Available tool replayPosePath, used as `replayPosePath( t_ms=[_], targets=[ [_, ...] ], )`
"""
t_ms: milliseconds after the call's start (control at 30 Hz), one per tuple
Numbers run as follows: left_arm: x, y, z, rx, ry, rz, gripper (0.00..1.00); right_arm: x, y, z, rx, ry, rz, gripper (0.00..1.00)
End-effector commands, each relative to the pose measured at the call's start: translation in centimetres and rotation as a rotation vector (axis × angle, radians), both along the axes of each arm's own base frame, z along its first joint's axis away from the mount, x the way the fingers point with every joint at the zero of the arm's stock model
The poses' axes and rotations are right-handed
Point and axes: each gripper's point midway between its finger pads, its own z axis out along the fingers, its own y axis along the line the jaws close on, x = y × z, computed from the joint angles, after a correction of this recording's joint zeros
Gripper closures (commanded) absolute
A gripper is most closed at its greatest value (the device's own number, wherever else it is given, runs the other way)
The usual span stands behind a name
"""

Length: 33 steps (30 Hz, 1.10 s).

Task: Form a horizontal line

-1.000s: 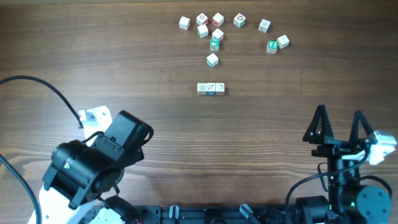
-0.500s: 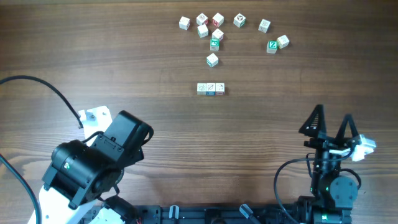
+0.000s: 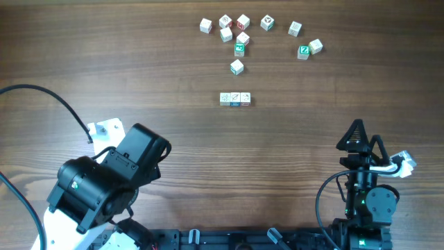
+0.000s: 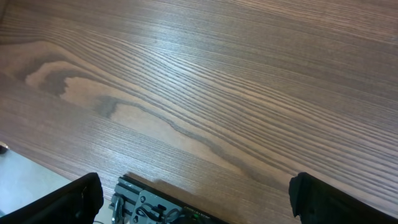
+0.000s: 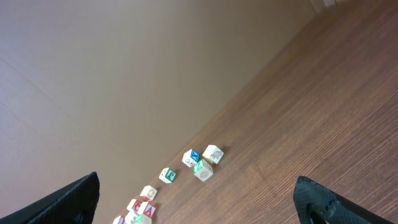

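Note:
The horizontal line [image 3: 235,98] is a short row of three small whitish cubes touching side by side at the table's middle, seen in the overhead view only. My left gripper [image 4: 196,196] is open over bare wood near the front left; in the overhead view the arm body hides its fingers. My right gripper [image 3: 365,139] stands open and empty at the front right, fingers pointing to the far side. In the right wrist view it [image 5: 199,199] is wide open, tilted up toward the wall.
Several loose alphabet cubes [image 3: 239,48] lie scattered at the far side, with a pair [image 3: 309,48] to the right; some show in the right wrist view [image 5: 203,163]. A black cable [image 3: 41,94] curves at the left. A mount rail [image 4: 155,204] sits at the front edge.
My right arm has turned and tilted, so its fingers look closer together from above. The cubes and the left arm have not moved.

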Motion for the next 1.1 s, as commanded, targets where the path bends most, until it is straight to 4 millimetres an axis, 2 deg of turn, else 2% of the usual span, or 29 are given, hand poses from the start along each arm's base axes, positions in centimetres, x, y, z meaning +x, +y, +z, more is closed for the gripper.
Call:
replayPosePath(
  t_ms=[0,67,133,200,267,333,1067],
  targets=[
    [0.1,0.3,0.1,0.01,-0.011,0.015,0.0,-0.1,-0.1,0.3,-0.02,-0.01,-0.012,0.0],
    [0.1,0.3,0.1,0.01,-0.011,0.015,0.0,-0.6,-1.8,0.5,-0.08,0.001,-0.115,0.0],
    [0.1,0.3,0.1,0.01,-0.011,0.015,0.0,-0.5,-1.4,0.5,-0.051,-0.007,-0.097,0.0],
    [0.1,0.3,0.1,0.01,-0.011,0.015,0.0,-0.5,-1.3,0.5,-0.13,0.016,-0.101,0.0],
    [0.1,0.3,0.1,0.01,-0.011,0.015,0.0,0.1,1.0,0.3,-0.443,0.086,0.025,0.0],
    [0.1,0.3,0.1,0.01,-0.011,0.015,0.0,0.4,2.9,0.0,-0.599,0.097,0.134,0.0],
    [0.1,0.3,0.1,0.01,-0.011,0.015,0.0,0.4,3.0,0.1,-0.62,0.098,0.138,0.0]
  ],
)
